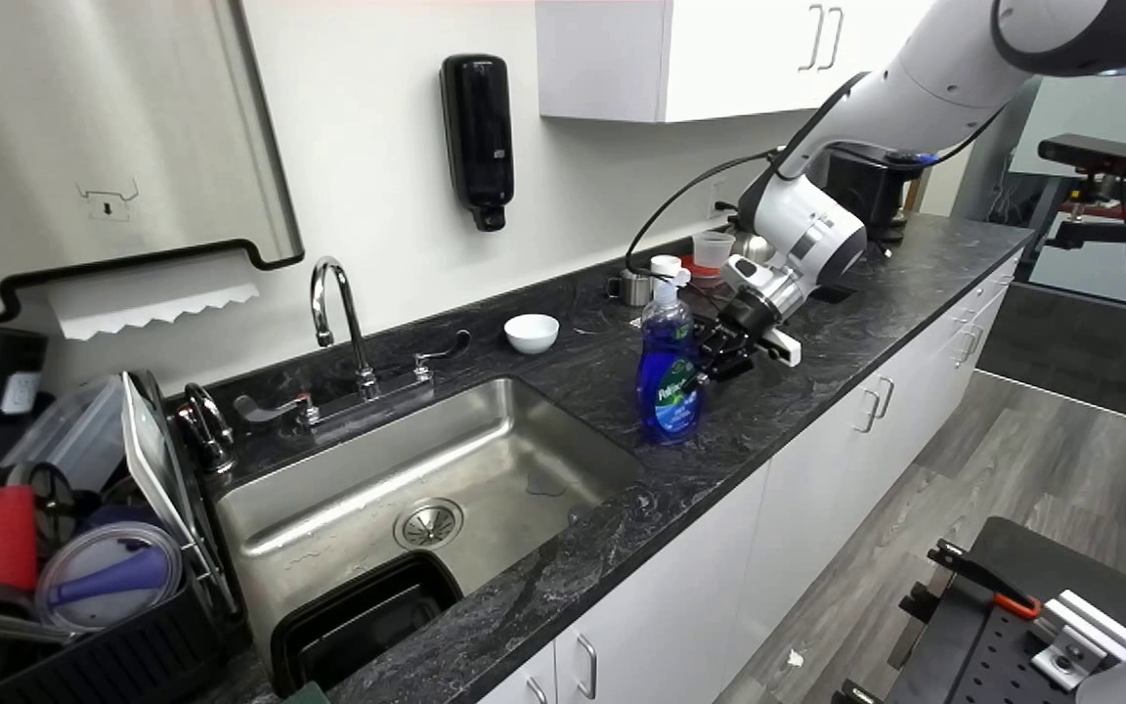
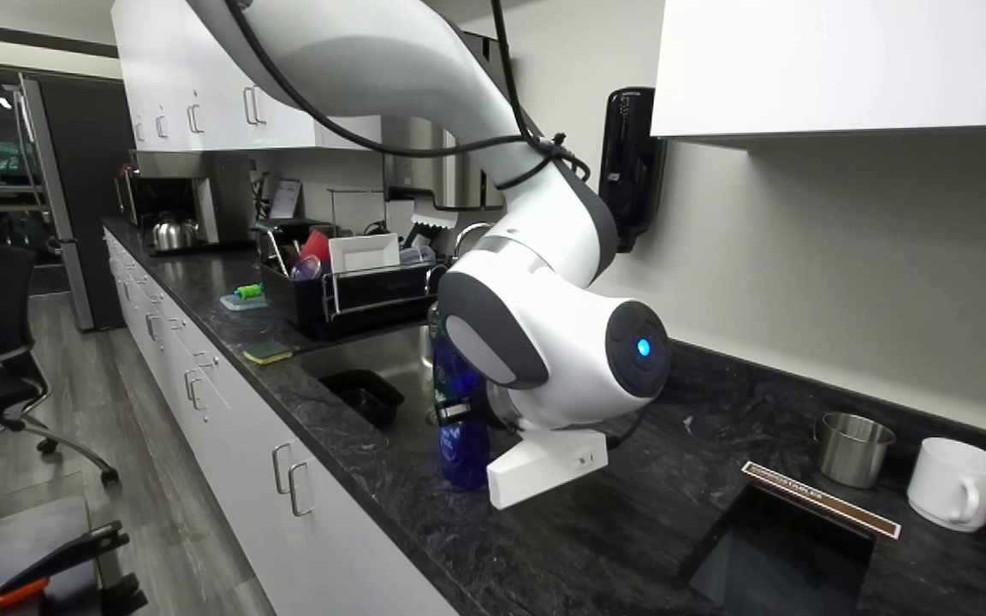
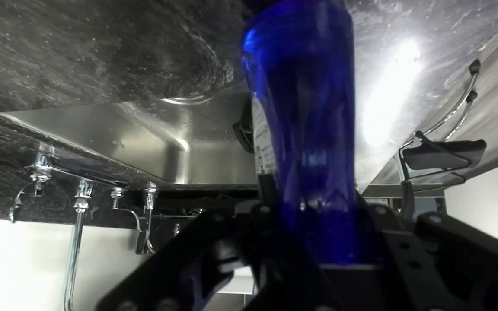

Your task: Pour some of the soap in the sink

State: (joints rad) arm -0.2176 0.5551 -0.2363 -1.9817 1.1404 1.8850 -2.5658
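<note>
The end effector (image 1: 695,360) grasps the single soap bottle (image 1: 661,370), nearly upright, just beside the one sink (image 1: 514,489) (I cannot tell if the bottle's base touches the table (image 1: 612,533)). One black tub (image 1: 368,616) takes up one sink corner; behind stand one curved faucet (image 1: 355,337), two lever handles (image 1: 265,411), one white bowl (image 1: 532,334).

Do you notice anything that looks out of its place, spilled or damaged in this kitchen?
One thing: a white scrap lies on the grey plank floor in front of the white base cabinets, like dropped litter; its material I cannot tell. The dish soap bottle looks upright, with no visible leak.
</note>
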